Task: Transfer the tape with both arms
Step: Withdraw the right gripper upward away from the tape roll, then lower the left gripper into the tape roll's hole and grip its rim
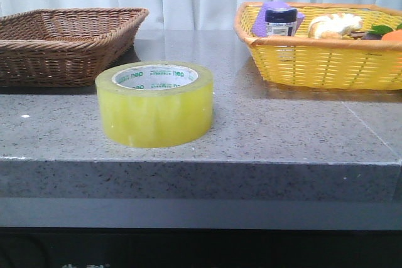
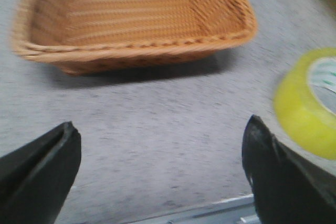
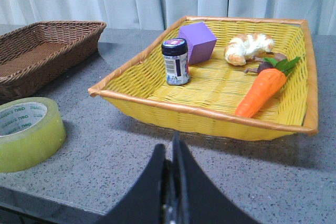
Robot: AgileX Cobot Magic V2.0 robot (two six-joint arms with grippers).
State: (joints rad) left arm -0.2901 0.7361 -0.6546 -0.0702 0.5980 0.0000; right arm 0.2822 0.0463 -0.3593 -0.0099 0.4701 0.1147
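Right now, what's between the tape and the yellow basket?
Nothing: only bare grey counter separates the tape from the yellow basket. The right wrist view shows the gap best; the front view agrees.

The tape (image 1: pixel 154 105) lies flat on the grey tabletop (image 1: pixel 282 136), between a brown basket (image 1: pixel 63 42) and a yellow basket (image 1: pixel 326 61) behind it.

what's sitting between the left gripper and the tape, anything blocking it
Nothing visible. In the left wrist view the open left gripper has only bare grey table between it and the tape, which is off to one side. The brown basket lies beyond, not between.
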